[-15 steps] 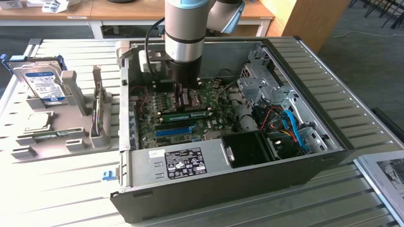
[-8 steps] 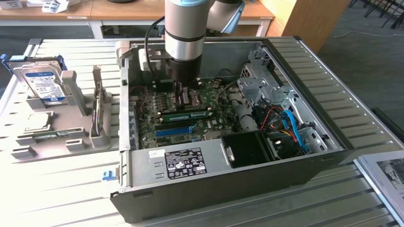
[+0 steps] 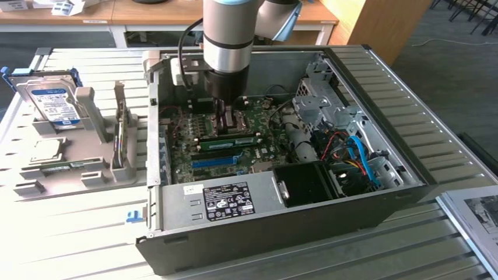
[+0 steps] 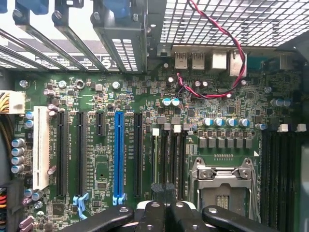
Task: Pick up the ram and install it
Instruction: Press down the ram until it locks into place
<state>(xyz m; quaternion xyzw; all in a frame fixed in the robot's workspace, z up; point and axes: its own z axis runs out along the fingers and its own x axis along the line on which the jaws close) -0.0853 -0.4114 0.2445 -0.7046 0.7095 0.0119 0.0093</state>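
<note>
One thin green ram (image 3: 231, 140) stick lies seated across the motherboard (image 3: 233, 153).

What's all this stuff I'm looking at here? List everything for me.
Computer case: one, dark grey, open, lying on the slatted table.
Motherboard: one, green, inside the case.
Ram: two, green sticks, one lying across the motherboard below the gripper, one in the grey holder.
Blue slot: one, bright blue, on the motherboard.
Power supply: one, silver with black label, near edge of the case.
Hard drive: one, silver with blue-white label, upright in the grey holder at the exterior view's left.
Robot arm: one, silver and grey, reaching down into the case.
Gripper: one, black, jaws shut, above the motherboard.
</note>
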